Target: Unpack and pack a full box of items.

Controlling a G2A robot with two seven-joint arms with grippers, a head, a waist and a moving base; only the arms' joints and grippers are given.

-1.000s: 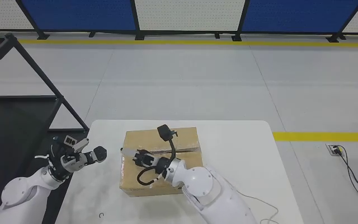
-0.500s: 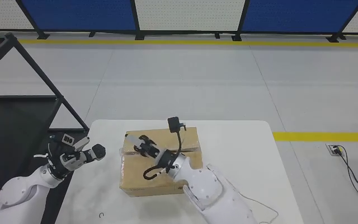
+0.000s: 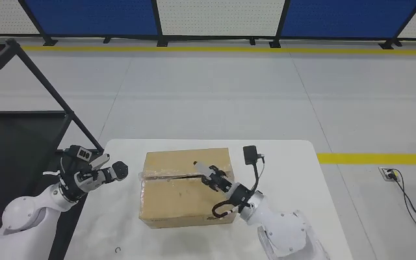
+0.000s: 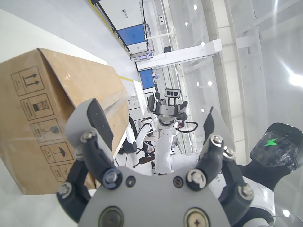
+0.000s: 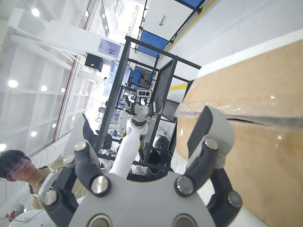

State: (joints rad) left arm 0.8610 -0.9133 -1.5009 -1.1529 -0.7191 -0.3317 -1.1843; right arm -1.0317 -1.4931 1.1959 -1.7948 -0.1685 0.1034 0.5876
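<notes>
Right pincer over box top, spread wide, empty; left pincer beside box, spread, empty.

Pale glossy floor. Yellow floor line along blue and white partition panels. Black metal rack just beside white table. Round ceiling lights overhead.

Contents of the taped-shut box out of sight; box partly beyond the edge in 2 wrist views.
</notes>
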